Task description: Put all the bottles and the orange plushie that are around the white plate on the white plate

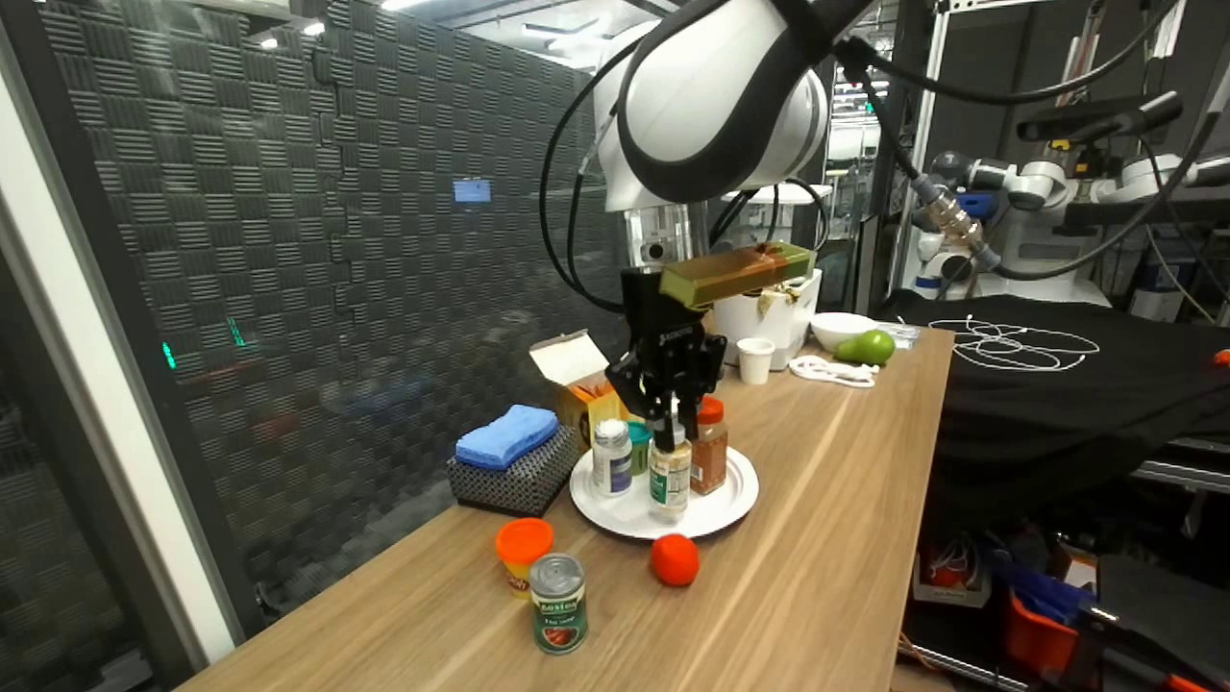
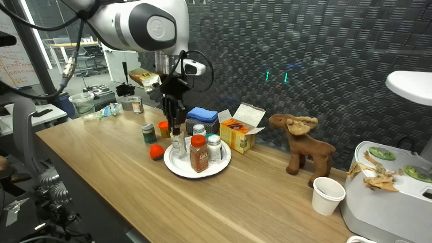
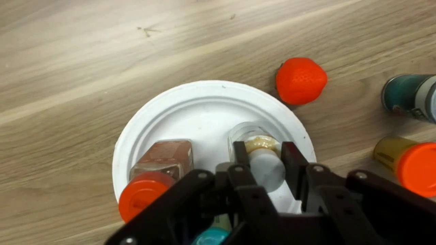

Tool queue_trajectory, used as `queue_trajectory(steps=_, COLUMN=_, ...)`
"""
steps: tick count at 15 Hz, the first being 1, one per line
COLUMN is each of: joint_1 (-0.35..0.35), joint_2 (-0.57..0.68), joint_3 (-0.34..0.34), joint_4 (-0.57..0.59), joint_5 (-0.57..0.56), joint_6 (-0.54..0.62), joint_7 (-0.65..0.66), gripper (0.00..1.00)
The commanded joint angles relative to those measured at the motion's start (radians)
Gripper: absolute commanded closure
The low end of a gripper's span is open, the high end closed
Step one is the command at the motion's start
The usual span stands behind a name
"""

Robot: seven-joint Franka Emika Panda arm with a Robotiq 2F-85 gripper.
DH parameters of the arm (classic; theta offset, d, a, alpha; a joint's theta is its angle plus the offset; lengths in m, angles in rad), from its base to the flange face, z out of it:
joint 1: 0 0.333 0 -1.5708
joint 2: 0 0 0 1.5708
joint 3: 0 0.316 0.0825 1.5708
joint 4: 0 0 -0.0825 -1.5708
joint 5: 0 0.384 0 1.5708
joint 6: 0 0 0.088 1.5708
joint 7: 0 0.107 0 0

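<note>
Hand [image 3: 265,149] pinches clear, pale-capped, green-labelled bottle [image 1: 670,483] over round flat white plate [image 3: 201,115]; base contact unclear. We judge this placing step; next move calls for settling base flat, letting go, rising. Small rounded orange-red presumed plushie [image 3: 301,81] sits just beside plate.

The plate [image 3: 206,114] is plain white. On it: a rust-brown jar [image 2: 199,157] with a red lid, a cream bottle [image 1: 670,485] with a green-and-white label, two white bottles [image 2: 214,152] and a teal-lidded green jar [image 1: 640,457]. Just beside the plate, the toy [image 3: 301,81] is orange-red (the lid on the yellow tub [image 1: 524,559] almost matches). Near the plate, a green can [image 1: 559,605], and a blue cloth [image 1: 507,435] over a grey-flecked black box [image 1: 504,488]. The table [image 1: 817,500] under the plate is brown, streaked paler.
</note>
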Motion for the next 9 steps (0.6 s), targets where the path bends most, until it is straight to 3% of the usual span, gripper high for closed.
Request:
queue_trajectory(steps=1, joint_1=0.015, joint_2=0.069, joint_3=-0.033, joint_4=0.108, joint_5=-0.033, joint_6=-0.055, joint_7=0.033, gripper=0.84)
queue_trajectory(steps=9, joint_1=0.008, joint_2=0.154, joint_3=-0.053, joint_4=0.198, joint_5=-0.009, joint_6=-0.078, joint_7=0.019, gripper=0.84)
